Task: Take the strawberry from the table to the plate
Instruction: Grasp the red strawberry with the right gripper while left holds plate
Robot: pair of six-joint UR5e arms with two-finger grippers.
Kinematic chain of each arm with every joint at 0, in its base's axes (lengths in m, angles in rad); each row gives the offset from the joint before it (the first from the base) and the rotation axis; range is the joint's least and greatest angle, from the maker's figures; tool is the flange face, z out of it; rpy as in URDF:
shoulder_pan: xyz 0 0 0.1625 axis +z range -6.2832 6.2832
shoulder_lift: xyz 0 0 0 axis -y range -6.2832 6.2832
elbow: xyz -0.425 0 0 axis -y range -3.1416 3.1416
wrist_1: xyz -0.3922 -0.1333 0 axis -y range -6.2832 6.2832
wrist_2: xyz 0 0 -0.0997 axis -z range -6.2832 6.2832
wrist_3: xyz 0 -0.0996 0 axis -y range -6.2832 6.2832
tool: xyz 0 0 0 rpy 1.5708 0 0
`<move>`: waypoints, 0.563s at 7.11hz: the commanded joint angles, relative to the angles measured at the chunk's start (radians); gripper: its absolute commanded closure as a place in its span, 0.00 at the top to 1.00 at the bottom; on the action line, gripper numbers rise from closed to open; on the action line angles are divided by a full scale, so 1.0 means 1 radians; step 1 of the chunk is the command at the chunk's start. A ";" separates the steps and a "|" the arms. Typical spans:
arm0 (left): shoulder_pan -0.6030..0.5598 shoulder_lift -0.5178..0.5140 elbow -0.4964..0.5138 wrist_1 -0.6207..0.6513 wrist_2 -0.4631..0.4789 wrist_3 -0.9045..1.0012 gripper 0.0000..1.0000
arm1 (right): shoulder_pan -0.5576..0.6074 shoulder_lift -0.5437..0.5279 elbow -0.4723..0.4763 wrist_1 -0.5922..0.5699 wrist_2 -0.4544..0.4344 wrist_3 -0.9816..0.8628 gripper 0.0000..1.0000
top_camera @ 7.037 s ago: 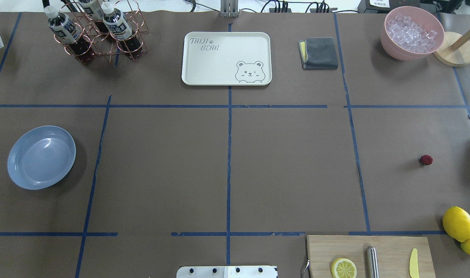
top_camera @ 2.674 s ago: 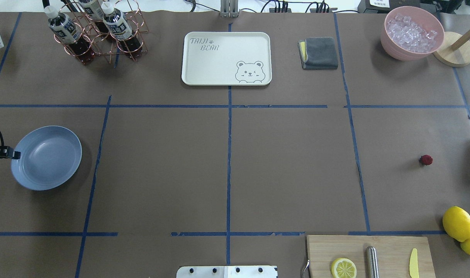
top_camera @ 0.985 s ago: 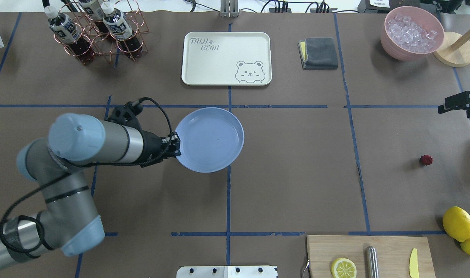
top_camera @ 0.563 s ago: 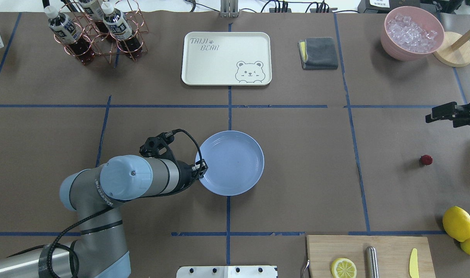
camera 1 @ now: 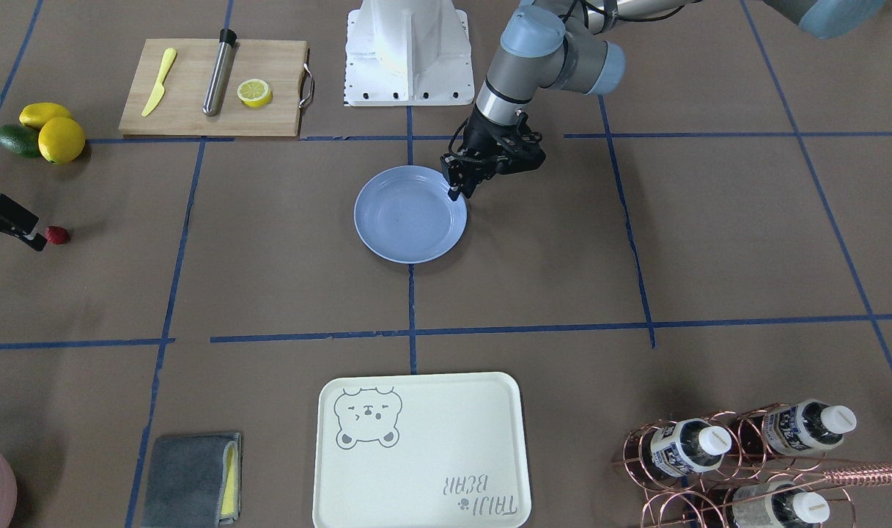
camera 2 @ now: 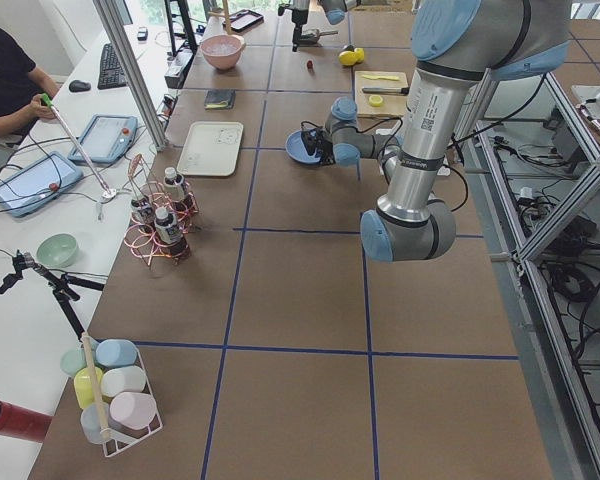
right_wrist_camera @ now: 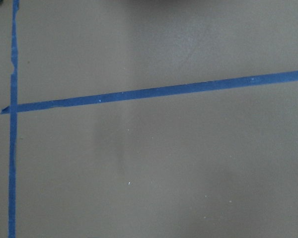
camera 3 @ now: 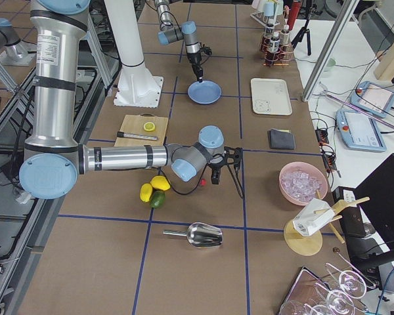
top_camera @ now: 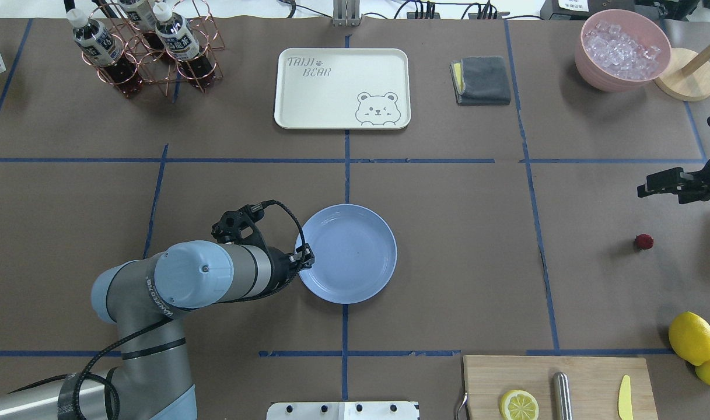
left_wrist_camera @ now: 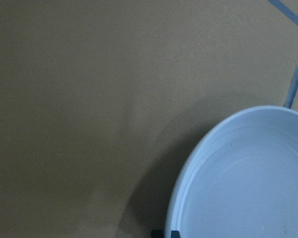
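The light-blue plate (top_camera: pixel 355 256) sits in the middle of the table (top_camera: pixel 448 262), and my left gripper (top_camera: pixel 306 257) is just opening at its near-left rim. The front view shows the same, with the left gripper (camera 1: pixel 454 192) at the edge of the plate (camera 1: pixel 409 216). In the left wrist view the plate (left_wrist_camera: pixel 248 178) fills the lower right, with a shadow beside it. The dark-red strawberry (top_camera: pixel 643 241) lies alone on the paper at the far right. My right gripper (top_camera: pixel 661 182) hovers just beyond it, apart from it. Its fingers are wide open.
A cream bear tray (top_camera: pixel 342 87), a grey cloth (top_camera: pixel 483 80), a pink ice bowl (top_camera: pixel 588 64) and a bottle rack (top_camera: pixel 150 46) line the far side. Lemons (top_camera: pixel 691 337) and a cutting board (top_camera: pixel 588 373) sit near the strawberry.
My left arm carried the plate from the far left to the table's middle. My right gripper came in from the right edge toward the strawberry, which has not moved.
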 commanded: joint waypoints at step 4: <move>-0.087 -0.001 -0.096 0.085 -0.075 0.065 1.00 | -0.250 -0.091 -0.011 0.123 -0.234 0.088 1.00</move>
